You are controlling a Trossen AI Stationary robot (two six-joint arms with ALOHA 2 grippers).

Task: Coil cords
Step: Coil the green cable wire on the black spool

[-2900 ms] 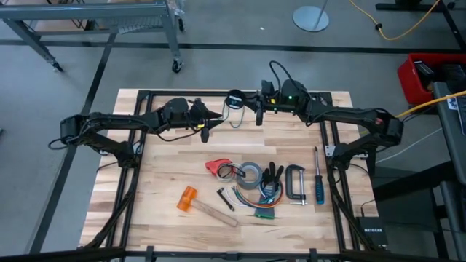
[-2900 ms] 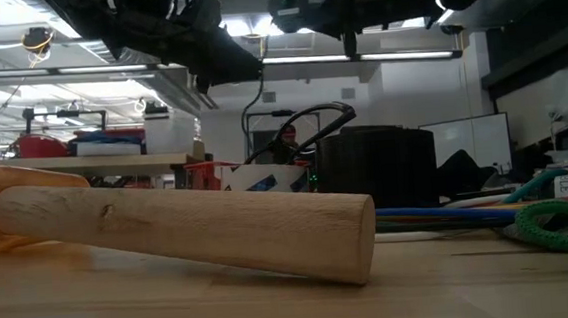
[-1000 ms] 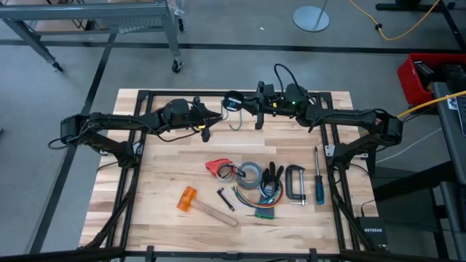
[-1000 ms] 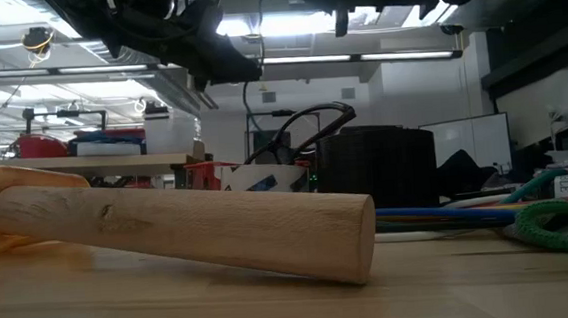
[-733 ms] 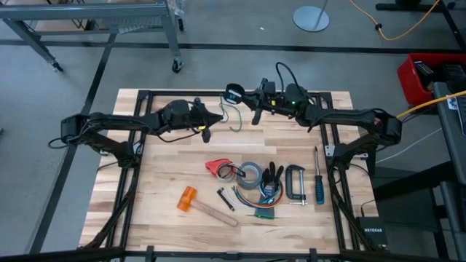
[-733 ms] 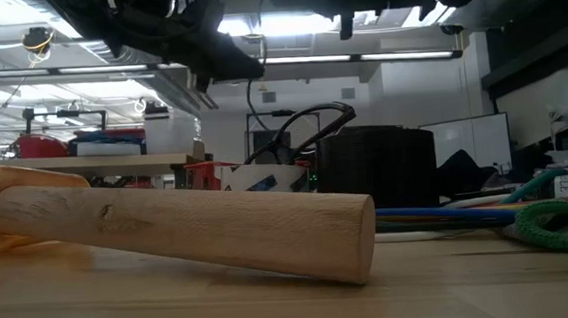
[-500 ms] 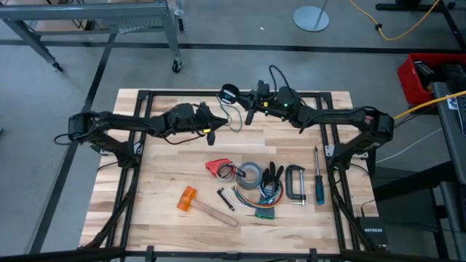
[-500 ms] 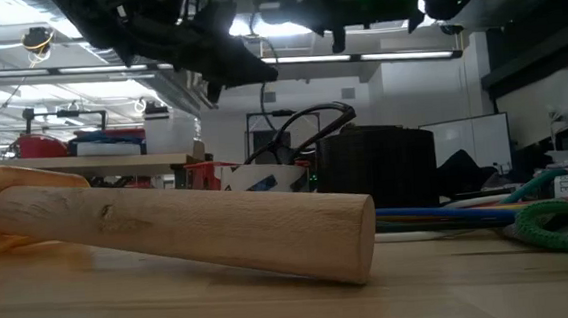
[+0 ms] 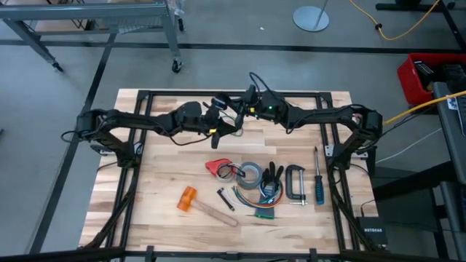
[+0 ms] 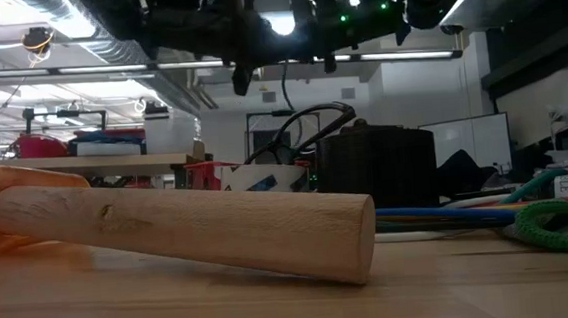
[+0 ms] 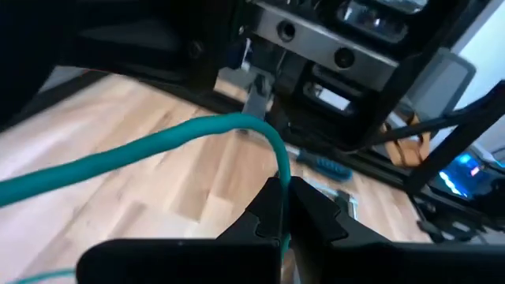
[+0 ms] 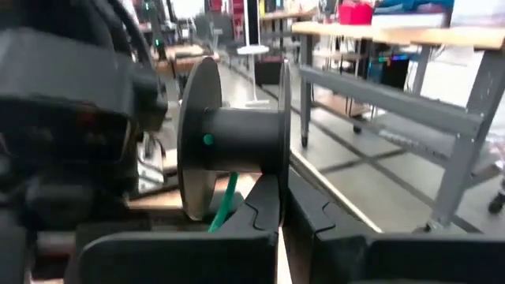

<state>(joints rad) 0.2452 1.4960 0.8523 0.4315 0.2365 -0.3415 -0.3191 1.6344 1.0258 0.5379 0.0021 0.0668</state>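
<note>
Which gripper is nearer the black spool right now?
Right. The right gripper is shut on the black spool, its fingers pinching a flange. The left gripper is just beside it, shut on the green cord that leads to the spool.

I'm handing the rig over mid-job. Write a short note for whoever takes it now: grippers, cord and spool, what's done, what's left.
Left gripper: shut on the green cord, raised over the table's far middle.
Right gripper: shut on the black spool, close beside the left gripper.
Cord: one end runs to the spool, a loose loop hangs between the grippers.
Done: both grips made; no turns of cord visible on the spool's core.
Left: wind the cord onto the spool.
Hammer and other tools lie on the table's near half.
</note>
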